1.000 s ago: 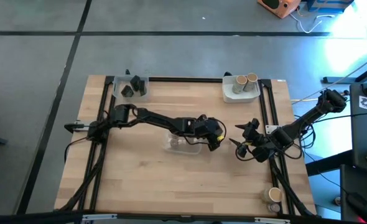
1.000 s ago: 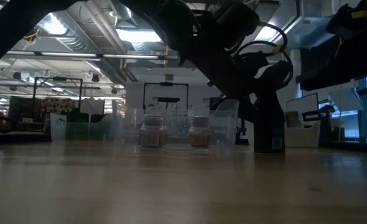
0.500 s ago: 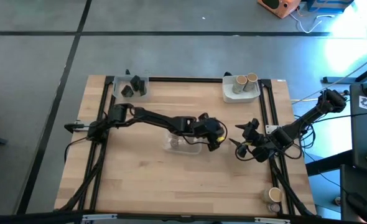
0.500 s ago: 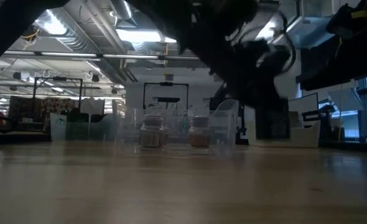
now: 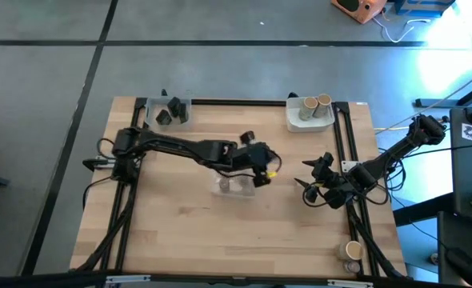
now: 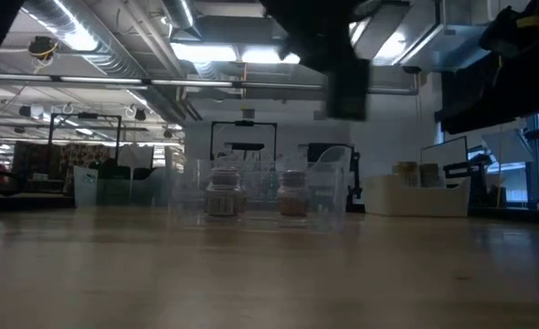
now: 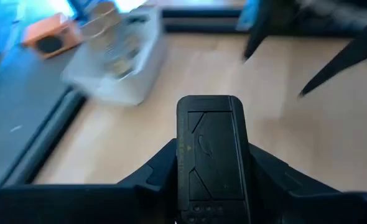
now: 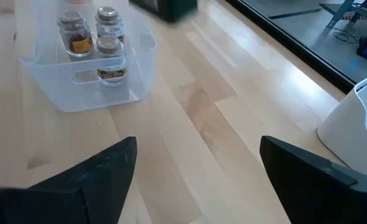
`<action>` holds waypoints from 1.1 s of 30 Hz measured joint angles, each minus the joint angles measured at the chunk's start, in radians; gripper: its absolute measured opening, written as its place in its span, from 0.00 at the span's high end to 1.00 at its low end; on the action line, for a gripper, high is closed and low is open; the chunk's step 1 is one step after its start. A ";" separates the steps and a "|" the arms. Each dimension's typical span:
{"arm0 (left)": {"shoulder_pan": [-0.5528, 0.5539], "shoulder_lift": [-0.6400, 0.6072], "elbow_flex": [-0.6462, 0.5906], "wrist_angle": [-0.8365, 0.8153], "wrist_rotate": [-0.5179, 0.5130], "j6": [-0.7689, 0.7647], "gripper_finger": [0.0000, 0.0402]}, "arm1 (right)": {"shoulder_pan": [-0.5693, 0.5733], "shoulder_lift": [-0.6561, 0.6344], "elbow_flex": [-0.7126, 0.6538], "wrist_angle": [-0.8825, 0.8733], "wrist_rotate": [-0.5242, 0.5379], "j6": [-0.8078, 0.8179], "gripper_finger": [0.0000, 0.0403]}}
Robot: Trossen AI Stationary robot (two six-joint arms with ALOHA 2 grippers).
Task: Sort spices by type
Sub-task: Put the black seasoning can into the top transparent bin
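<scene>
Far left, two dark blocky spices are sitting in the clear back-left tray. At mid-table, your left gripper is clamping a dark block in the air, just above the clear tray holding three small jars. You are likely carrying it to its kind; next, swing it back-left and lower it into that tray. Further right, your right gripper is waiting with fingers spread wide, empty.

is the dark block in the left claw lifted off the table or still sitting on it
Lifted. The left claw is shut on the dark block, which in the low view hangs well above the table.
</scene>
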 joint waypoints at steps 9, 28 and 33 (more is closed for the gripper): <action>0.001 -0.199 -0.155 -0.198 -0.155 -0.117 0.71 | 0.000 0.001 0.000 -0.004 0.000 0.000 0.16; 0.214 -0.799 -0.811 -0.207 -0.358 -0.416 0.70 | 0.000 0.001 0.000 0.002 0.038 -0.003 0.16; 0.326 -0.819 -0.912 -0.198 -0.358 -0.437 0.70 | 0.000 0.001 0.000 0.002 0.038 -0.003 0.16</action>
